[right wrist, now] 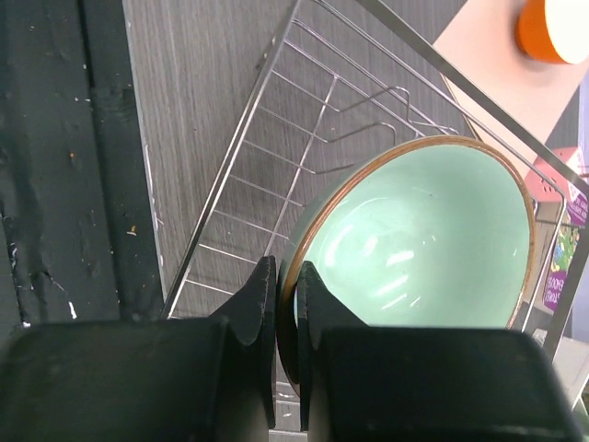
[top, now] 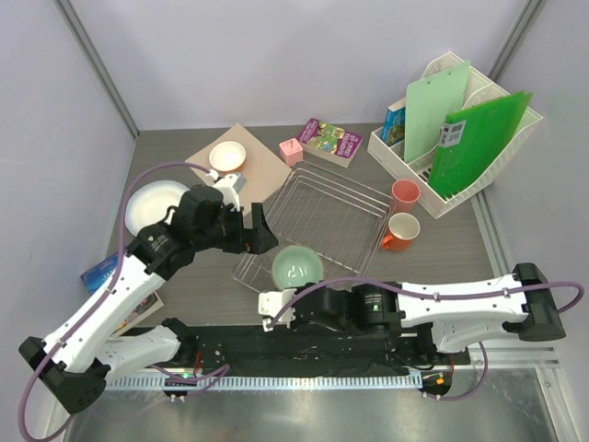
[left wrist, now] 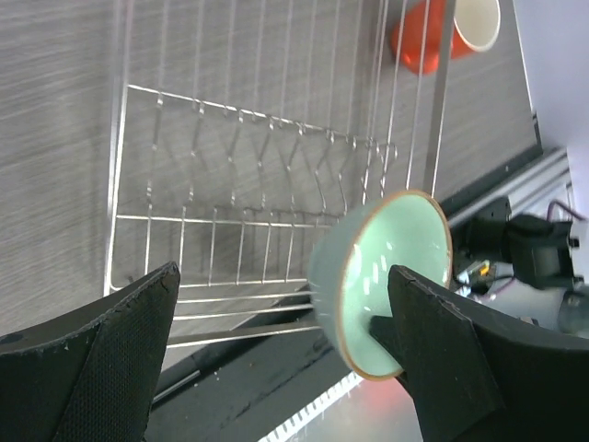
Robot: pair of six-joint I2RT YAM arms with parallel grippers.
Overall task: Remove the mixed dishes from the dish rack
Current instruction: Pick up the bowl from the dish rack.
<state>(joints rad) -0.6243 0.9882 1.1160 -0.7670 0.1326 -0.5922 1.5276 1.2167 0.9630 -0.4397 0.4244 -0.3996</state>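
The right gripper (right wrist: 285,281) is pinching the near rim of the mint-green bowl (top: 297,268), which is in the air above the dish rack's (top: 340,198) near corner. The left gripper (top: 262,230) is hovering empty by the rack's left edge, jaws spread, so the lift is looking like the right arm's.

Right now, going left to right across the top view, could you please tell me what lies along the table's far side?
From the left: white plate, orange bowl, pink cube, book, white organizer.
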